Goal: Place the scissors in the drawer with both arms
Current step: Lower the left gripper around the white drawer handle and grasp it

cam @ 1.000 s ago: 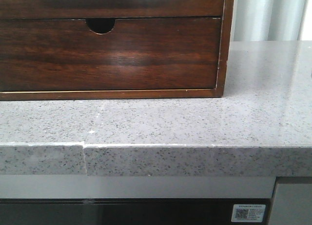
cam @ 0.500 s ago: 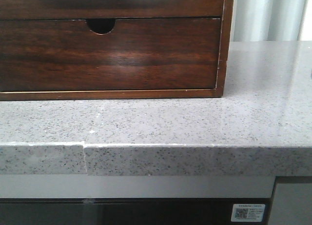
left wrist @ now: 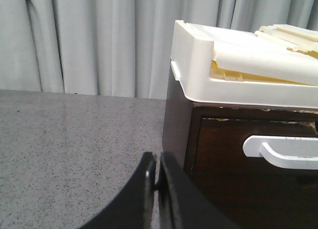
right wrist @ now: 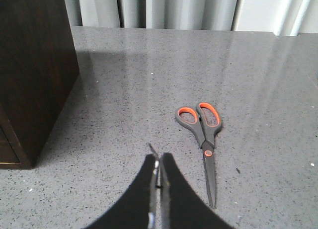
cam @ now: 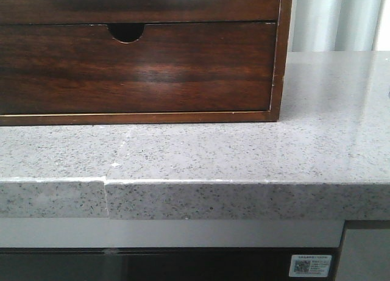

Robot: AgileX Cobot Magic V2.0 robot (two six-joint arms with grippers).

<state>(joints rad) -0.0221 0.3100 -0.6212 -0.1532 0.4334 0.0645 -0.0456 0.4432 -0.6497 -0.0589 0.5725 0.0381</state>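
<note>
Left gripper (left wrist: 158,182): black curved fingers (left wrist: 141,196) pressing together, nothing between them; hovering low over the grey speckled stone surface (left wrist: 69,139), just beside the corner of the dark reddish-brown glossy wood cabinet (left wrist: 176,124).

Right gripper (right wrist: 158,182): black fingers (right wrist: 174,194) likewise lying closed and holding nothing; pointing across the surface, with the cabinet's side off to one side.

Scissors with grey handles lined in orange and dark blades (right wrist: 204,139): lying flat and closed on the surface, just beside the right gripper's fingertips but not touching them; well apart from the cabinet.

Cabinet, left wrist view: an upper drawer front (left wrist: 248,184) carrying a white curved handle (left wrist: 283,152) is sitting shut; contents not showing; a white plastic tray (left wrist: 198,65) is resting on the cabinet top, holding pale cream flat pieces (left wrist: 283,40).

Cabinet, front view: lower drawer front with a small half-round finger notch (cam: 126,31) sitting closed at the surface's level; neither gripper is appearing here.
</note>
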